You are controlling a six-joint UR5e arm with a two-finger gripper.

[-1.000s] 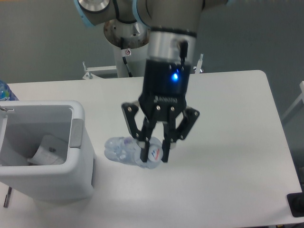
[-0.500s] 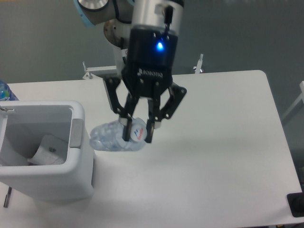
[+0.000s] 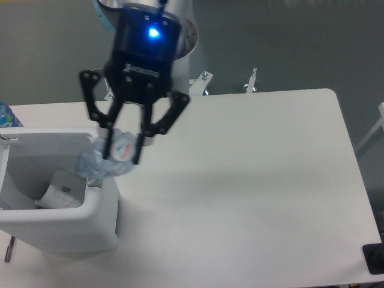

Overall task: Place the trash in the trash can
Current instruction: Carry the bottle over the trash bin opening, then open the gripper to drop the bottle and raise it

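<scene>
Bottle over the bin's edge
Gripper point(image 3: 123, 153) clamps the bottle point(image 3: 103, 160) above the trash can point(image 3: 57, 231) rim; whitish package point(image 3: 60, 193) sits inside.

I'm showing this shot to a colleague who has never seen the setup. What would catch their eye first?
Most striking is the black pincer with its glowing blue light, upper left, shut on a crumpled clear water bottle held in the air over the right rim of the white trash can. Inside the can, at the left edge, lies a whitish plastic package. The white table fills the rest.
</scene>
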